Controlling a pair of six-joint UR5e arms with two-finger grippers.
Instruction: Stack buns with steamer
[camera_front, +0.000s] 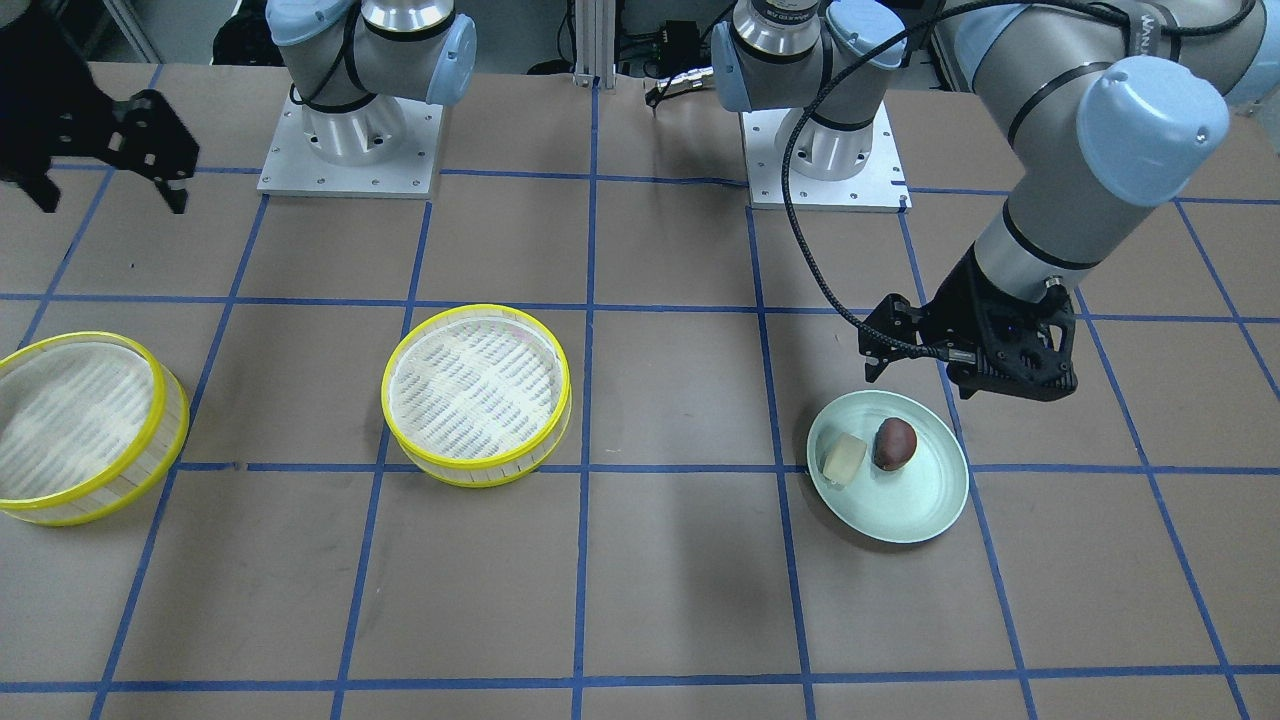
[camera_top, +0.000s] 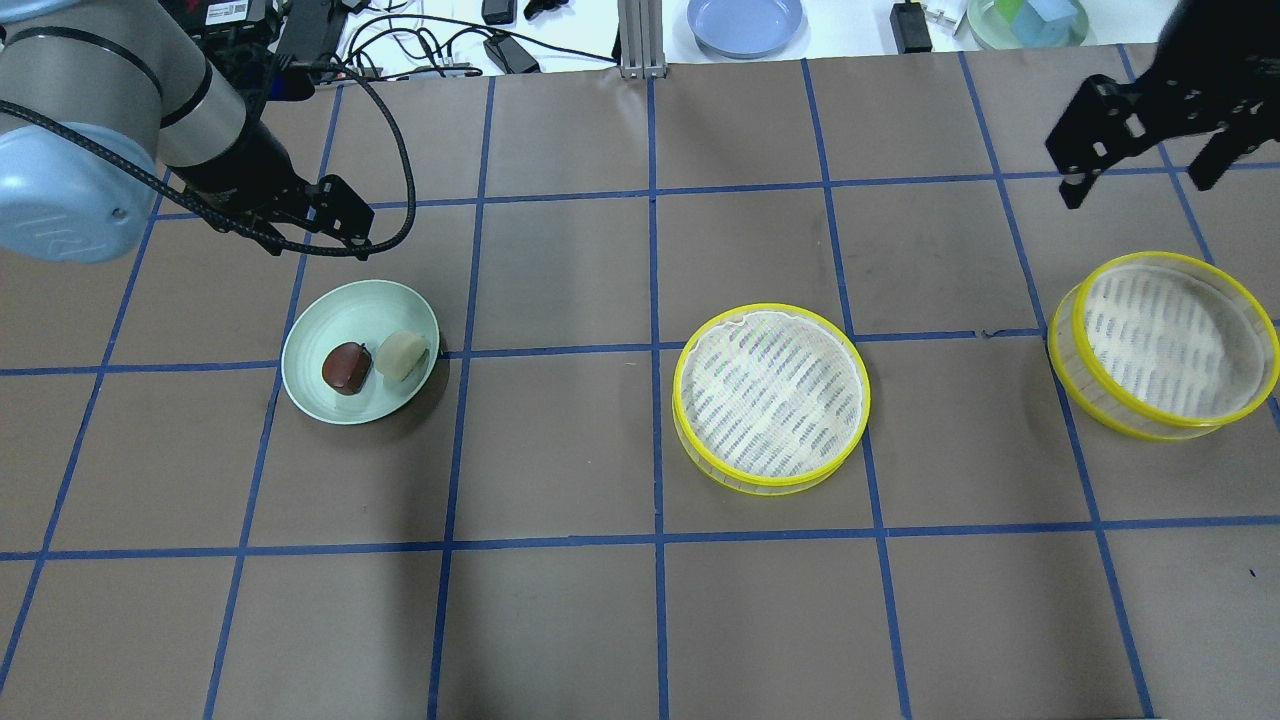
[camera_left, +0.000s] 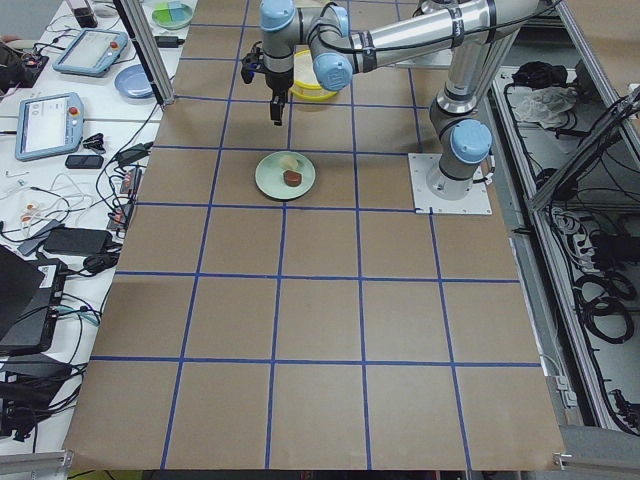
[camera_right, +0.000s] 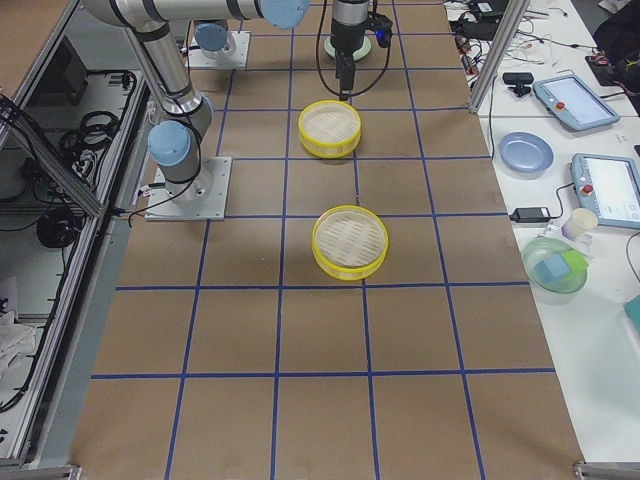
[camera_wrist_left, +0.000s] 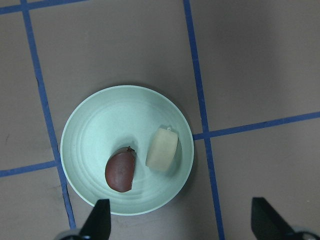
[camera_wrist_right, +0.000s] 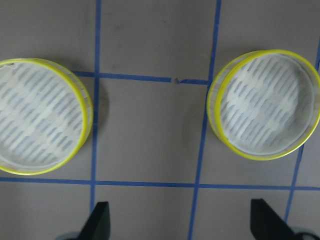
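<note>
The cream-yellow blocky bun (camera_wrist_left: 162, 149) and dark reddish-brown bun (camera_wrist_left: 120, 171) lie side by side on the pale green round plate (camera_wrist_left: 100, 125) at left, just under the splayed left gripper (camera_wrist_left: 182, 224); the splayed right gripper (camera_wrist_right: 182, 224) overlooks both yellow-rimmed steamer baskets (camera_wrist_right: 267, 112).

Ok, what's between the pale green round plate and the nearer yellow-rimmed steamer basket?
Only brown paper and blue tape lines lie between the plate and the basket, per overhead view.
</note>
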